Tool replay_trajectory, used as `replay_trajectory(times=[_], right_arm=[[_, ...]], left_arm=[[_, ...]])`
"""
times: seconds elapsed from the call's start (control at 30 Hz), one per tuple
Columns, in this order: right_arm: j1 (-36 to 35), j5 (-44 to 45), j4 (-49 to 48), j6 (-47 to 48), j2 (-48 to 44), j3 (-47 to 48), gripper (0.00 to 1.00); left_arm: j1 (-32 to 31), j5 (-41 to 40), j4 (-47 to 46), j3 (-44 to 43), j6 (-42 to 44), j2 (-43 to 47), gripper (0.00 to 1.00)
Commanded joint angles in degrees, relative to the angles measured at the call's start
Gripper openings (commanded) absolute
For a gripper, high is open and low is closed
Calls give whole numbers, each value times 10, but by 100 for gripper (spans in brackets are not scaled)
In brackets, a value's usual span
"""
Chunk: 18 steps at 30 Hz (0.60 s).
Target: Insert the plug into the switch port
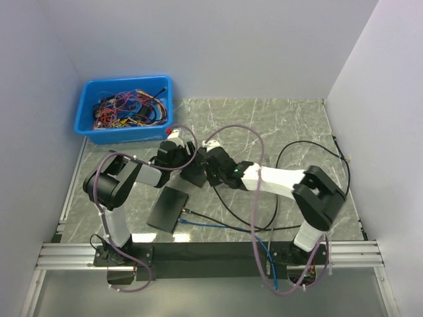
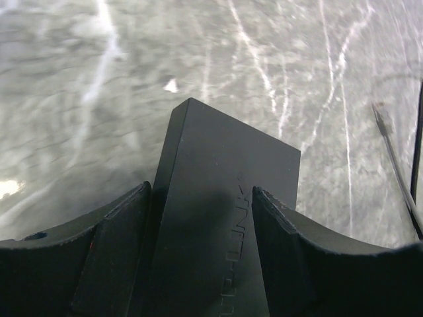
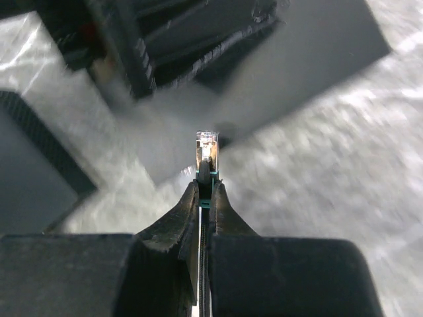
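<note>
The switch is a black box with embossed lettering, and my left gripper is shut on it, one finger on each side. From above, the switch sits mid-table between my two grippers. My right gripper is shut on the plug, a clear connector with a teal boot that sticks out past the fingertips. The plug points at the switch and stands a short way off it. No view shows the port. In the top view the right gripper is just right of the left gripper.
A flat black slab lies near the left arm. A blue bin of tangled wires stands at the back left. A black cable loops over the right side. A blue cable runs along the front. Another cable end lies on the marble.
</note>
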<state>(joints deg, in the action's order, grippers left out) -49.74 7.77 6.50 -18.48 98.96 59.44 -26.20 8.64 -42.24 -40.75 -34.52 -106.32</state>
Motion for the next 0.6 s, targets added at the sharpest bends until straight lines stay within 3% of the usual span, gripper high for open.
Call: replay_trajectory(times=[0.0,0.23,0.57], right_arm=[[-4,49,24,-11,-84,-27,0],[-4,66,49,-29,-131,-104,0],[-3,16,20,-32,-53,-78,0]], left_arm=[[-10,52,51,-13,22,-21,68],[-10,16,66,3,9,31,69],[-10,-43,88,23,9,68,71]])
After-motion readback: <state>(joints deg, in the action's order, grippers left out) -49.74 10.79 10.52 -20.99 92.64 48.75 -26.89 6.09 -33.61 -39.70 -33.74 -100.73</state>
